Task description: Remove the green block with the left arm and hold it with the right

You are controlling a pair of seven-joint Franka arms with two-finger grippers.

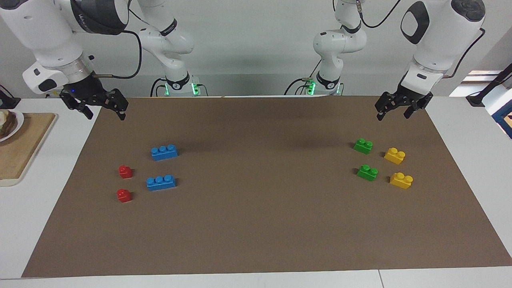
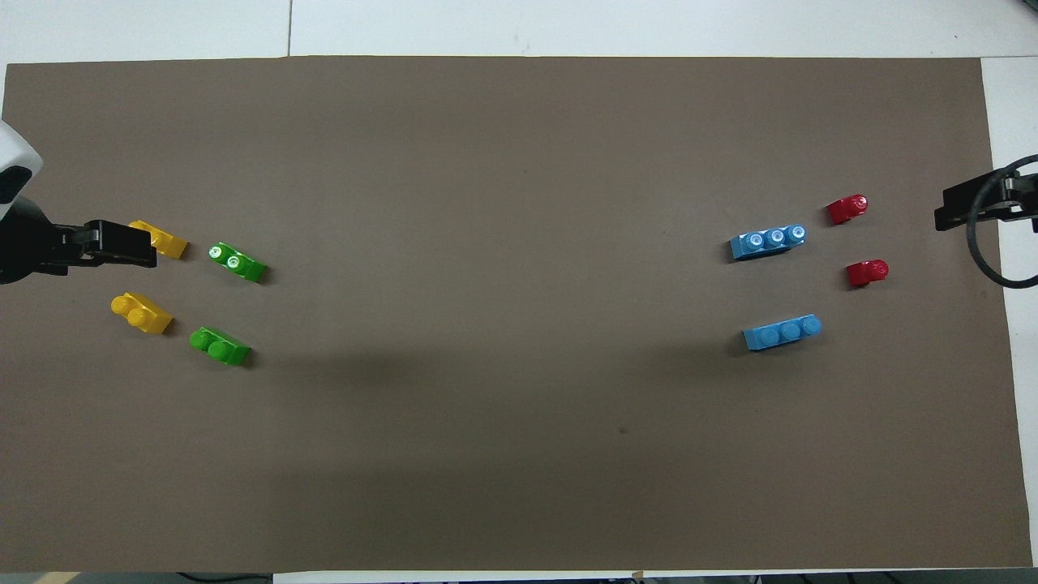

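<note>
Two green blocks with two studs each lie on the brown mat (image 1: 256,224) toward the left arm's end. One green block (image 1: 363,145) (image 2: 220,345) is nearer to the robots than the other green block (image 1: 367,172) (image 2: 237,262). My left gripper (image 1: 394,114) (image 2: 148,245) is open and empty. It is raised over the mat's edge by the yellow bricks and touches no block. My right gripper (image 1: 105,114) (image 2: 945,215) is open and empty, raised over the mat's edge at the right arm's end.
Two yellow bricks (image 1: 395,155) (image 1: 401,180) lie beside the green blocks. Two blue three-stud bricks (image 1: 164,152) (image 1: 161,182) and two small red blocks (image 1: 125,171) (image 1: 124,195) lie toward the right arm's end. A wooden board (image 1: 24,148) with a plate (image 1: 10,126) sits off the mat.
</note>
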